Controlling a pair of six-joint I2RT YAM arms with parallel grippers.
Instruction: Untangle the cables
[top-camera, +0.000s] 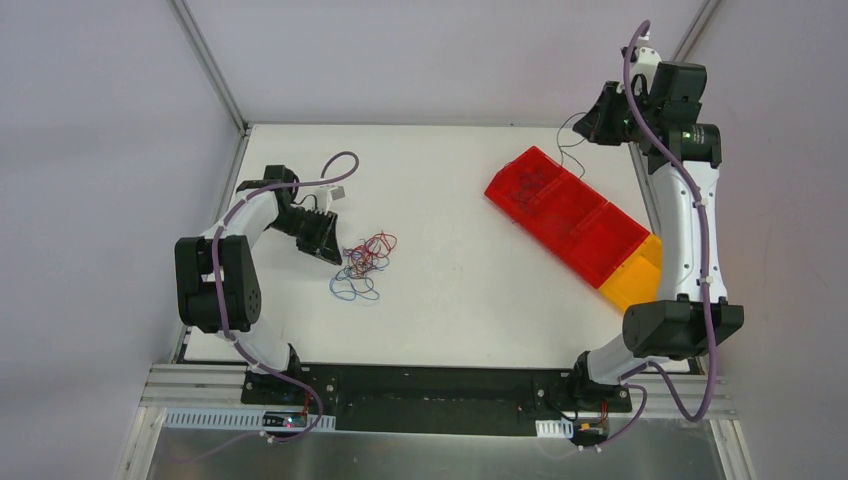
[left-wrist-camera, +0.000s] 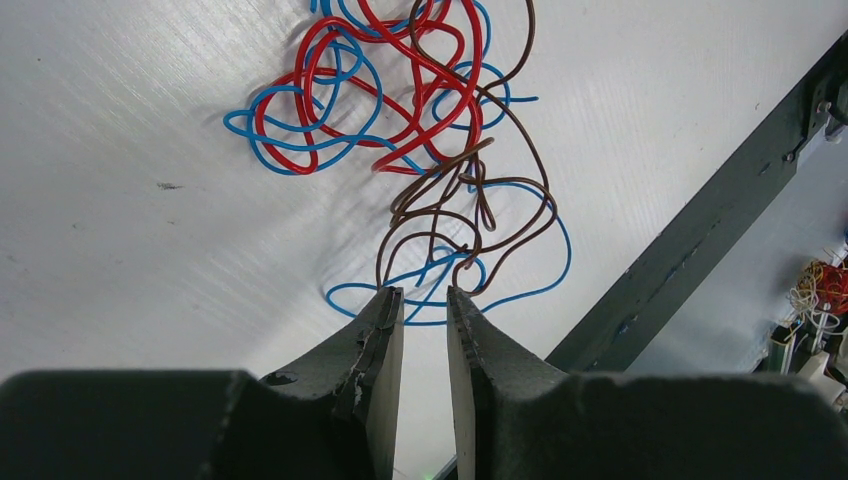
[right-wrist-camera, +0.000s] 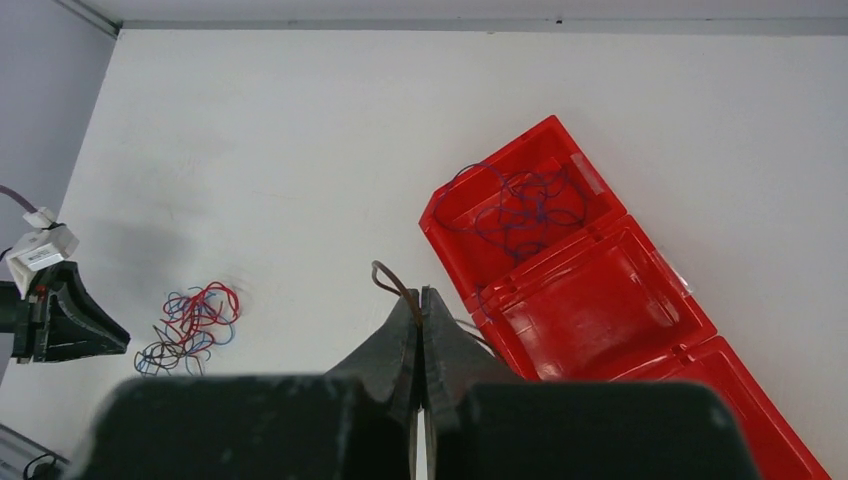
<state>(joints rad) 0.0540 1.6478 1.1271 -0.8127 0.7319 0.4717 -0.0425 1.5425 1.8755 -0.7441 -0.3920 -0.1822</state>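
My white counter (top-camera: 450, 310), a slanted row of red bins (top-camera: 562, 212) on my right side, a yellow bin (top-camera: 636, 280) touching its near end, black rail (top-camera: 440, 388) along my near edge, grey walls (top-camera: 90, 120) around.

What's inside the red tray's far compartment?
A loose bundle of thin bluish wires lies in the red tray's far compartment. They cover part of its floor, so anything beneath them cannot be seen.
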